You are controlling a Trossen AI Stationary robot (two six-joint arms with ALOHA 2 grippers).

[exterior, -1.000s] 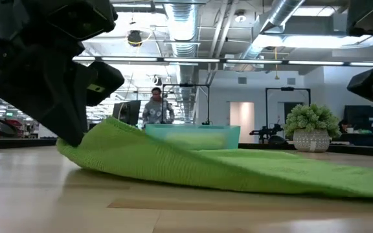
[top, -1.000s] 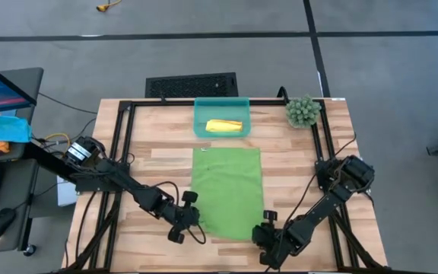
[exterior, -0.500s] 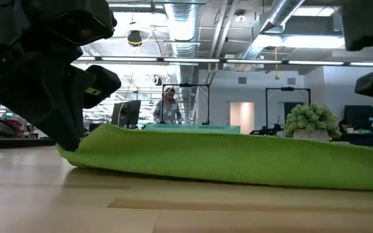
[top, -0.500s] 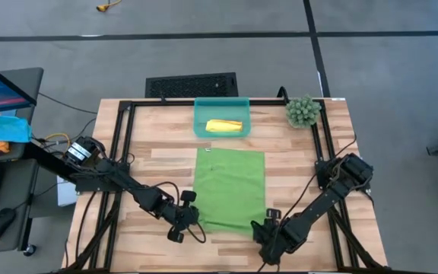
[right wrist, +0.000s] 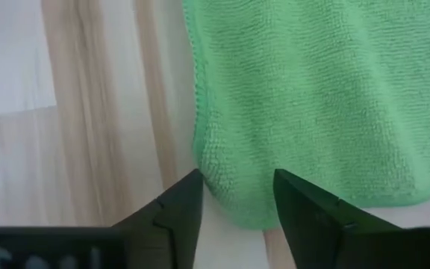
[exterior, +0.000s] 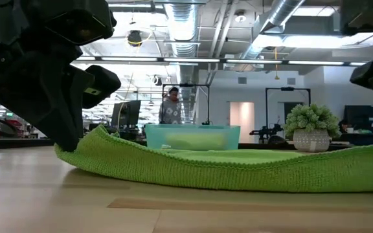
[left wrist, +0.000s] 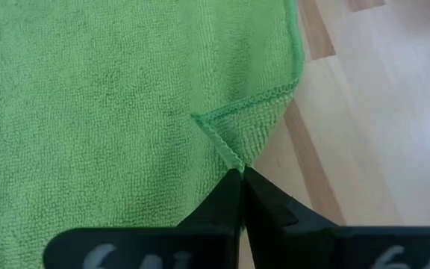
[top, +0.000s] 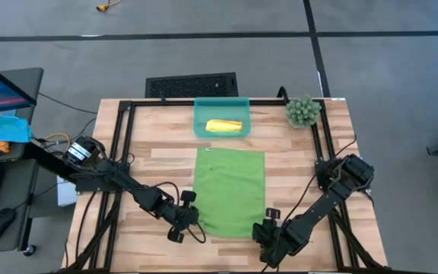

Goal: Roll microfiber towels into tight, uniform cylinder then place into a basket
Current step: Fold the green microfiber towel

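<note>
So the big lime green microfiber towel (top: 230, 192) is lying flat in the middle of the wooden table (top: 150, 164), and the rolled bright yellow towel (top: 224, 125) is already sitting in the small translucent teal plastic basket (top: 221, 106) at the far edge. The left gripper (left wrist: 241, 173) has its fingers pressed together, pinching the near left corner of the green one, which is folded over a bit. The right gripper (right wrist: 237, 196) is spread, with the near right corner sitting between its fingers but not clamped.

My take: get that right corner properly pinched before rolling, then lift both corners evenly and turn them over toward the basket together. If one side leads, the roll probably comes out cone-shaped. Flatten the folded-over corner too.
</note>
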